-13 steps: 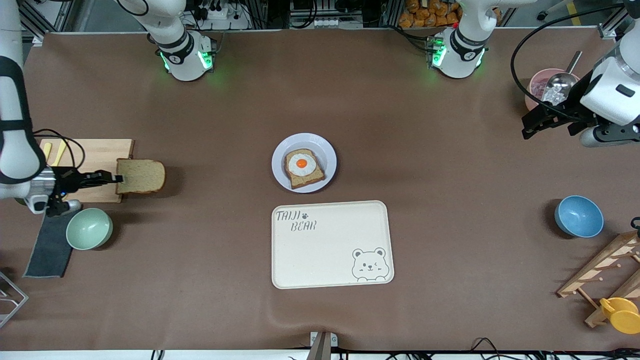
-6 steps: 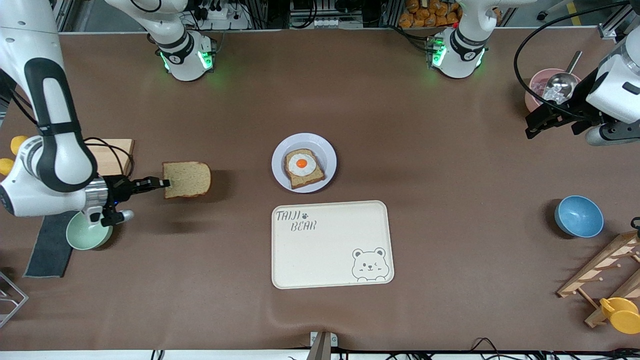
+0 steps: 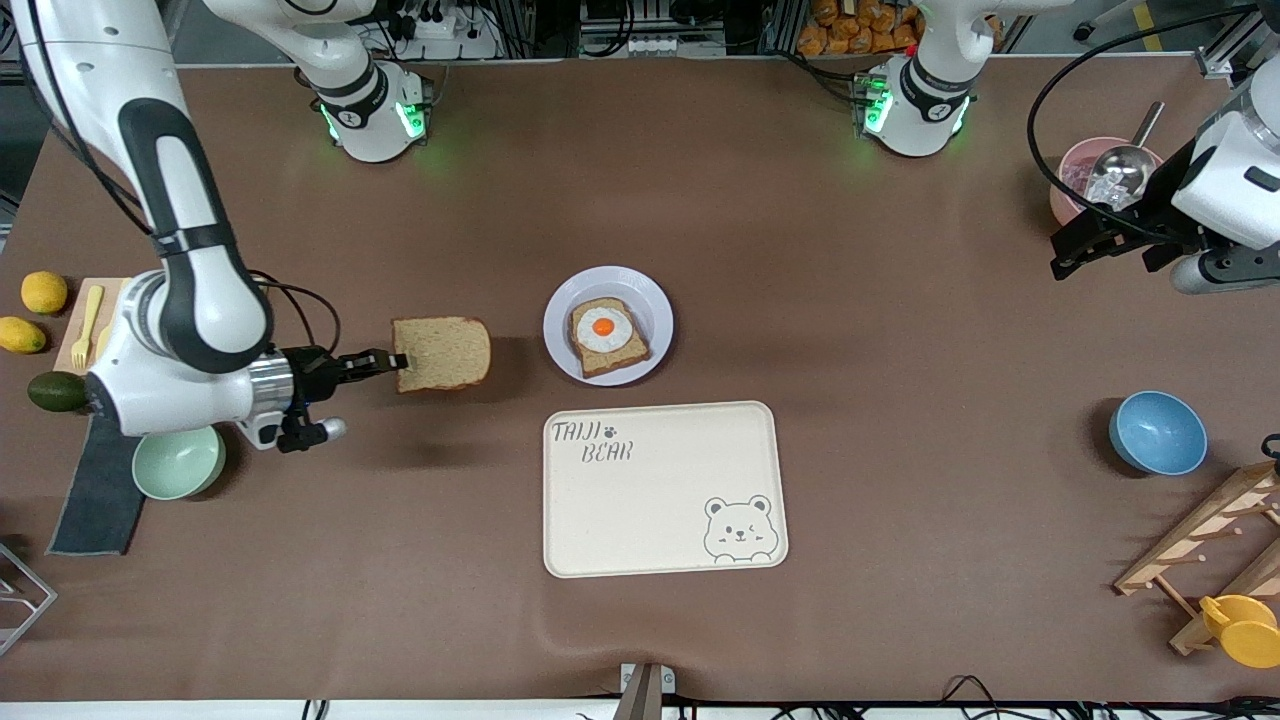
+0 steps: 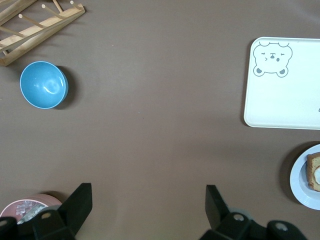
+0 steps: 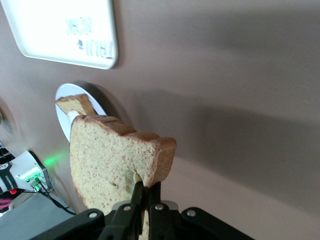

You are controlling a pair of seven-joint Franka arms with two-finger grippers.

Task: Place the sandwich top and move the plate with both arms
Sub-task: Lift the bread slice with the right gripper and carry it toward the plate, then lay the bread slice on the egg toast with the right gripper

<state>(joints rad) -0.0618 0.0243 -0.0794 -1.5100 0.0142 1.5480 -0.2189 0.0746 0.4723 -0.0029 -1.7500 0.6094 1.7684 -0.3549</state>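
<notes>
1. Sandwich top [image 3: 442,353]: plain brown slice, dark crust. Up in the air, flat, over bare tablecloth [image 3: 900,330], at 9 o'clock of the plate in front view. Not touching plate. Casts shadow on cloth. In right wrist view the slice [image 5: 112,162] fills the foreground, pinched at one crust edge.

2. Right gripper [image 3: 392,362]: fingers clamped on the slice's edge, the edge toward the right arm's end of the table. Arm comes from the base at 11 o'clock of the view, elbow bent over the cutting board [image 3: 75,320].

3. Plate [image 3: 609,325]: round, pale lavender, at table centre. Holds egg toast [image 3: 608,336], fried egg on top, yolk up. Plate rim also seen in right wrist view [image 5: 62,107] and left wrist view [image 4: 300,182].

4. Tray [image 3: 663,488]: cream, rectangular, bear print and lettering. At 6 o'clock of plate, just beside it, not touching.

5. Left gripper [image 3: 1068,250]: fingers spread wide, nothing btwn them; left wrist view shows both fingertips [image 4: 80,200] apart over bare cloth. Hangs by the pink bowl [image 3: 1085,180] w/ metal scoop [image 3: 1125,160], at 2 o'clock of the view. Arm waits.

6. Misc.: blue bowl [image 3: 1157,432] at 4 o'clock, toward left arm's end; wooden rack [image 3: 1205,540] and yellow cup [image 3: 1243,628] nearer the camera than it. Mint bowl [image 3: 178,461] at 8 o'clock, partly under right arm; grey cloth [image 3: 95,500] beside it. Two lemons [image 3: 43,292], avocado [image 3: 55,391], yellow fork [image 3: 83,310] by the board.
</notes>
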